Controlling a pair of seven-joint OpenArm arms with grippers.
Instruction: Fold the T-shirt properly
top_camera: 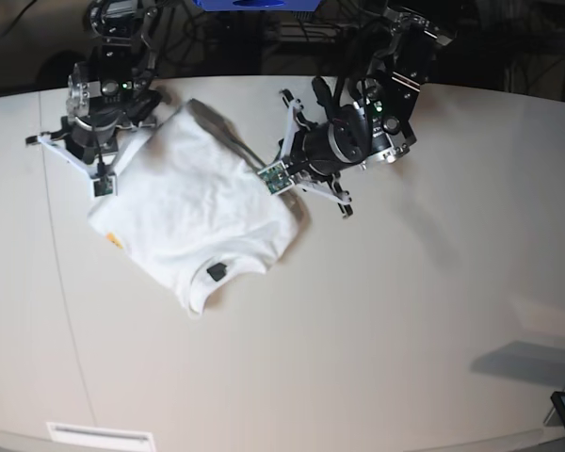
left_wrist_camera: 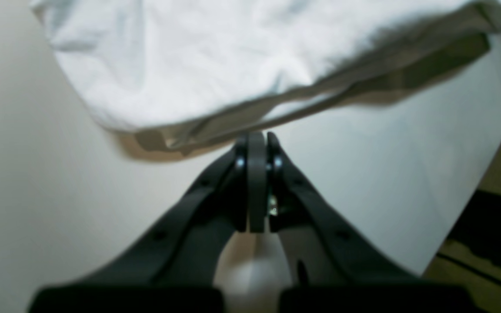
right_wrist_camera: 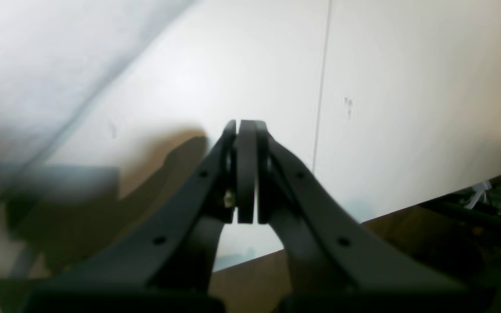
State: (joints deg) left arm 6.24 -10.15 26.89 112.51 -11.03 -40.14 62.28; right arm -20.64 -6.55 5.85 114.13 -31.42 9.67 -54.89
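Two dark claws w/ jaws pressed together, neither pinching cloth. Left claw (left_wrist_camera: 257,138) sits just short of the large white short-sleeved cotton T-shirt (left_wrist_camera: 215,65), tips near its hem edge; in the left wrist view the fabric edge looks slightly raised above the pale off-white surface (left_wrist_camera: 385,174), casting a shadow. Contact w/ the hem can't be told. Right claw (right_wrist_camera: 246,126) hangs over bare surface, w/ blurred white fabric at the upper left of its view and a thin seam line running nearly upright from the top edge down just right of the fingertips.

Base view: T-shirt (top_camera: 193,212) lies in a compact, partly folded bundle on the surface's far-left part, between the two arms. Small dark neck label (top_camera: 216,272) shows near the collar at the near edge, and a bit of yellow-orange print (top_camera: 114,240) peeks out at the bundle's left edge. Right arm is at the bundle's far-left corner, left arm at its right side.
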